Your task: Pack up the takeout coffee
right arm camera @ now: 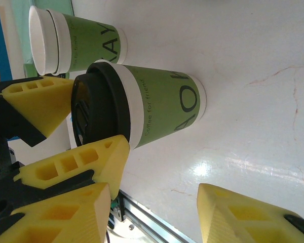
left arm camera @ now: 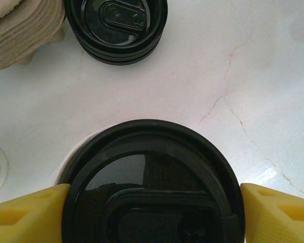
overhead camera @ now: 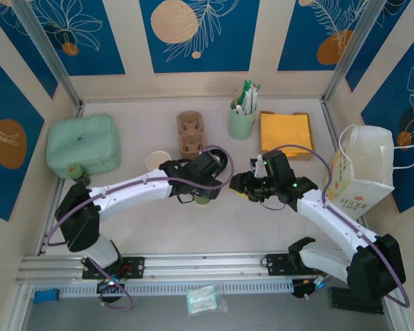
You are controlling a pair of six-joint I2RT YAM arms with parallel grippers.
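While the green case (overhead camera: 83,143) sits far left on the bench (overhead camera: 193,234), we see the lidless cup (overhead camera: 157,161) just right of it. Next comes the left hand (left arm camera: 153,202), gripping the takeout coffee (right arm camera: 157,106): yellow fingers (left arm camera: 25,215) are against both sides of its black lid. The coffee is upright, mid-bench, near the lidless cup. The right hand (right arm camera: 154,202) is just beside the coffee, jaws apart, nothing between them. A paper bag (overhead camera: 362,172) stands far right.
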